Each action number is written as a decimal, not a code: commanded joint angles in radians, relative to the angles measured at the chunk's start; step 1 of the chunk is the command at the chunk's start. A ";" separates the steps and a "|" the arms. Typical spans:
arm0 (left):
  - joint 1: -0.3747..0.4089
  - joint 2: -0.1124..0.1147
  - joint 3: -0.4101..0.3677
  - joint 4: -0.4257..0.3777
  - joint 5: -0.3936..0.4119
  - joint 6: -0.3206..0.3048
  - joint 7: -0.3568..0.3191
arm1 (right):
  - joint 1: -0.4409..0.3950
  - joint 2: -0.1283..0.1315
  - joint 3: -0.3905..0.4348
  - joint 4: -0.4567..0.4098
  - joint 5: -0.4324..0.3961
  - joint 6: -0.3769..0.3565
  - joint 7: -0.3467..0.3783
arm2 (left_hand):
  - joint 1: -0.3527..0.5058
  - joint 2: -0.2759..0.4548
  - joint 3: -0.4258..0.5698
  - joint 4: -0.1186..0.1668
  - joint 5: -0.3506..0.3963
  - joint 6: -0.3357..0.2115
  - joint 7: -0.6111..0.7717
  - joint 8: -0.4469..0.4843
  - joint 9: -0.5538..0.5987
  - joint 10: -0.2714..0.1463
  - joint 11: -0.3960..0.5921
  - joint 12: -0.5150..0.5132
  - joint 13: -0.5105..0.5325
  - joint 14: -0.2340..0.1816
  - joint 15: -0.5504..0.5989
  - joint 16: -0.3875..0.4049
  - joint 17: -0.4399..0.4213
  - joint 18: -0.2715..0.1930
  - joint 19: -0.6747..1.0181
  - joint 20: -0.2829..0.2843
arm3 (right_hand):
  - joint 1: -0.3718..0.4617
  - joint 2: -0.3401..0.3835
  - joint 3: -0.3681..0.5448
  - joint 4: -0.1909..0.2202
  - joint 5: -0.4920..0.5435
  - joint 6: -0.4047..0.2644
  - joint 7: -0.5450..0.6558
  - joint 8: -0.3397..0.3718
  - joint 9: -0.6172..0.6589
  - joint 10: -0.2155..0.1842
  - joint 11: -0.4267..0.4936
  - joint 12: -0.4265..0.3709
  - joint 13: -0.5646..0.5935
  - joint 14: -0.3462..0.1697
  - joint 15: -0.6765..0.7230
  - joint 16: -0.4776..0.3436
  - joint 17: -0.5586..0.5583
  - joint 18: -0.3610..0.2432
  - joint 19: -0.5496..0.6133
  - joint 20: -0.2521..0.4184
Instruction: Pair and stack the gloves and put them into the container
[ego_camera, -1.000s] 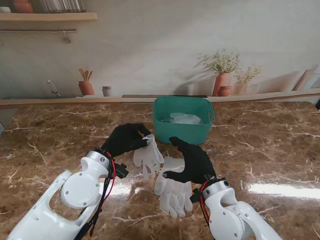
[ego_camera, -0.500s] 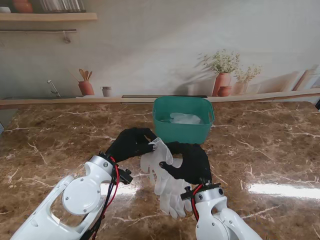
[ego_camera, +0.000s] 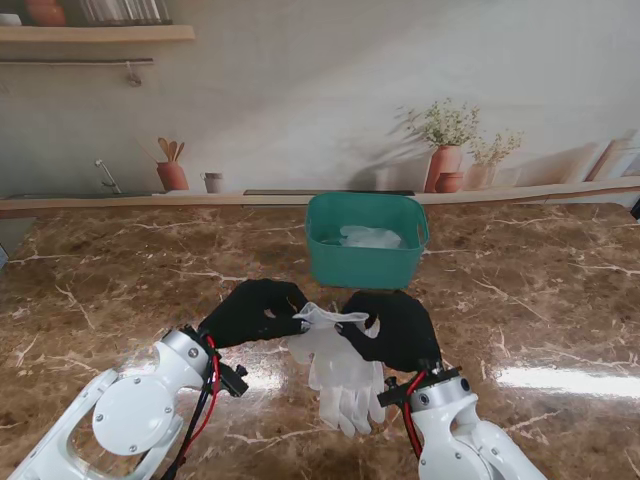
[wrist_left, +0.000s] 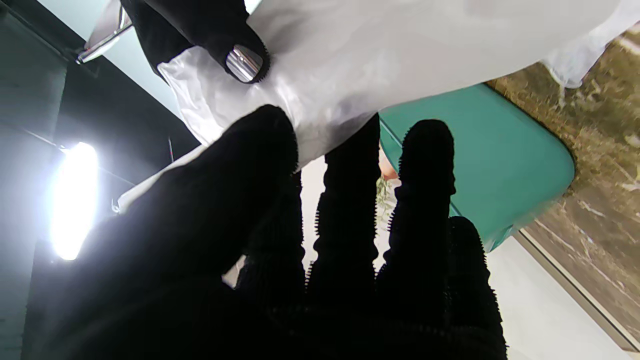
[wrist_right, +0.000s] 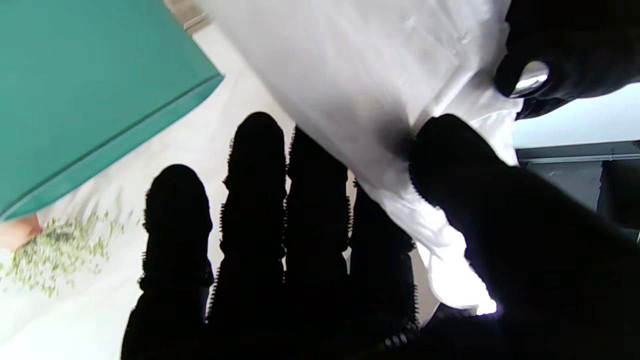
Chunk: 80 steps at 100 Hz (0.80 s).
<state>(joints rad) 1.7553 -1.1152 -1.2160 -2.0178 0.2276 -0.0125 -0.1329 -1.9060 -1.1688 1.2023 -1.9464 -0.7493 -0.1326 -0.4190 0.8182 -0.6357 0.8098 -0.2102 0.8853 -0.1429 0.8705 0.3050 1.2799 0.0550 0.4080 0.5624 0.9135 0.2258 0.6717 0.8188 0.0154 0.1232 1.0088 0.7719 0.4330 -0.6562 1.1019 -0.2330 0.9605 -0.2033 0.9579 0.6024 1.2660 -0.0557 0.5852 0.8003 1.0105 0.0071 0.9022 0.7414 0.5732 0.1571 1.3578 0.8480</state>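
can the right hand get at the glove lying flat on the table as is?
Probably not: the right hand and left hand both pinch the lifted glove, which hangs over the flat glove.

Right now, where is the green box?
In the stand's view the green box sits mid-table, farther from me than both hands, with white gloves inside.

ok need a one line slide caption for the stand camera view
Both black-gloved hands, left hand and right hand, pinch one white glove above another glove lying on the marble table, near the teal container.
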 joint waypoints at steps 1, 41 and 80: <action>0.045 0.019 -0.010 -0.019 -0.008 -0.018 -0.021 | -0.054 0.022 0.017 -0.029 0.018 -0.015 0.057 | 0.014 0.033 -0.027 -0.008 0.055 0.016 0.030 0.007 0.055 0.017 0.008 -0.013 0.013 0.009 0.012 0.010 -0.019 0.013 -0.018 0.024 | 0.046 -0.003 0.039 -0.032 0.029 0.004 0.027 0.012 0.042 0.013 0.007 0.007 0.042 -0.003 0.023 0.020 0.024 0.008 0.053 0.032; 0.139 0.050 -0.089 -0.041 -0.147 -0.080 -0.180 | -0.194 0.053 0.097 -0.125 0.085 -0.116 0.251 | 0.009 0.030 0.014 -0.012 0.044 0.043 0.040 0.081 0.080 0.024 0.056 -0.001 0.053 0.021 0.050 0.028 0.002 0.006 -0.002 0.031 | 0.063 -0.002 0.016 -0.039 0.030 0.049 0.039 -0.046 0.121 0.036 -0.006 -0.039 0.126 0.010 0.050 0.023 0.097 0.014 0.120 0.001; 0.017 0.055 0.000 0.110 -0.190 -0.066 -0.228 | -0.150 0.066 0.112 -0.097 0.172 -0.029 0.380 | 0.023 0.043 0.005 -0.013 0.037 0.059 0.022 0.112 0.067 0.035 0.057 -0.010 0.038 0.026 0.045 0.026 -0.009 -0.019 -0.015 0.024 | 0.067 0.000 0.006 -0.037 0.024 0.059 0.039 -0.053 0.131 0.034 0.002 -0.039 0.140 0.010 0.057 0.026 0.112 0.010 0.138 -0.011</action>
<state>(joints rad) 1.8102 -1.0540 -1.2446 -1.9585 0.0516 -0.1088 -0.3727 -2.1020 -1.1033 1.3219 -2.0900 -0.5935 -0.2123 -0.0694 0.8229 -0.6256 0.8122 -0.2095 0.8885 -0.0872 0.8704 0.3918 1.2799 0.0706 0.4450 0.5619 0.9174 0.2495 0.6824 0.8334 0.0177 0.1338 1.0084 0.7821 0.4718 -0.6572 1.1013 -0.2333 0.9644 -0.1487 0.9713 0.5604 1.3592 -0.0388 0.5741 0.7751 1.1045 0.0284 0.9462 0.7435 0.6727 0.1635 1.4459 0.8477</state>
